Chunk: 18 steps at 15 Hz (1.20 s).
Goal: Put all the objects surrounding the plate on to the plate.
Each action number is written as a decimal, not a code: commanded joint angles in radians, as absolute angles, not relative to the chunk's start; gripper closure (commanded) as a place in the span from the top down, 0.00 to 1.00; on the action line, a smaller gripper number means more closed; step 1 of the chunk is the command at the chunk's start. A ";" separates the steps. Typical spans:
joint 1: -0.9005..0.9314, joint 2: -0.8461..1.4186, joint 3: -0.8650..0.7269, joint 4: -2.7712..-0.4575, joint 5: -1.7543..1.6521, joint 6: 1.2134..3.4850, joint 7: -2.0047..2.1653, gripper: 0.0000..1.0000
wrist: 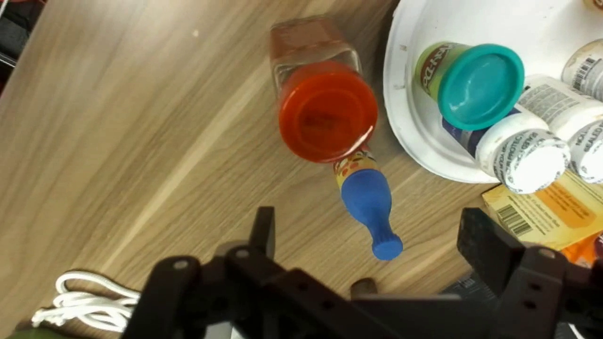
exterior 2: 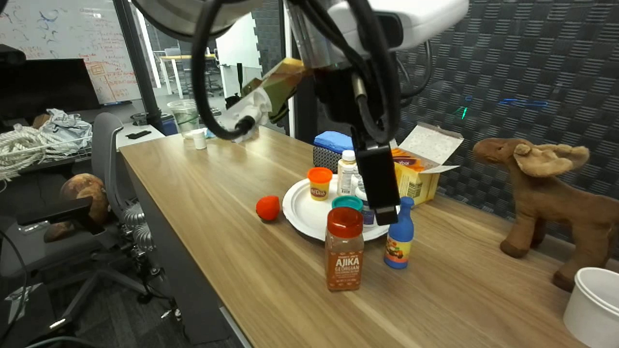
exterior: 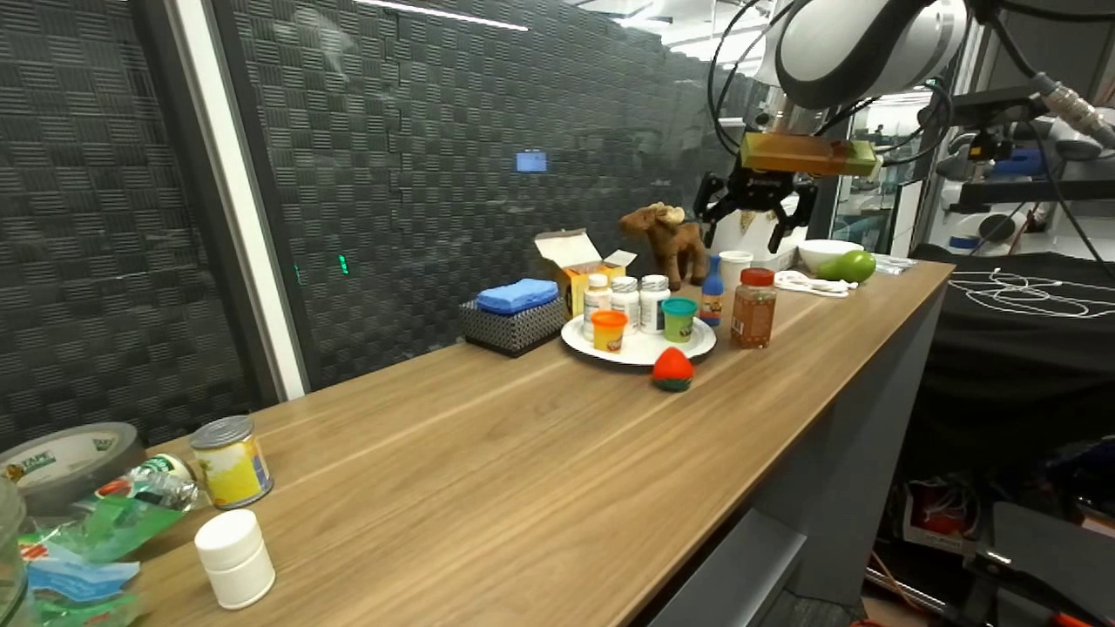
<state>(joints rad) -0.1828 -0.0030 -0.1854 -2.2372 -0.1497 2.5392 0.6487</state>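
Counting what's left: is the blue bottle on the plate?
No, in the wrist view the blue bottle stands on the wooden tabletop, beside the plate.

plate (wrist: 461,19) and two white bottles (wrist: 558,101) were cut off by wrist view's right edge, plush moose (exterior 2: 566,200) and white cup (exterior 2: 592,309) cropped in an exterior view

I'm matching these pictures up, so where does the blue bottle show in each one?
In an exterior view: blue bottle, right of centre, just left of the red-lidded jar.
In an exterior view: blue bottle, right of the red-lidded jar.
In the wrist view: blue bottle, just right of centre.
Shared landmark: the red-lidded jar, near it in all three.
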 commanded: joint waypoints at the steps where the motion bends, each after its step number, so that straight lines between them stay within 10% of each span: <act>1: -0.169 0.042 -0.173 -2.203 -0.178 2.512 0.657 1.00; 18: -0.146 0.021 -0.161 -2.205 -0.187 2.302 0.629 1.00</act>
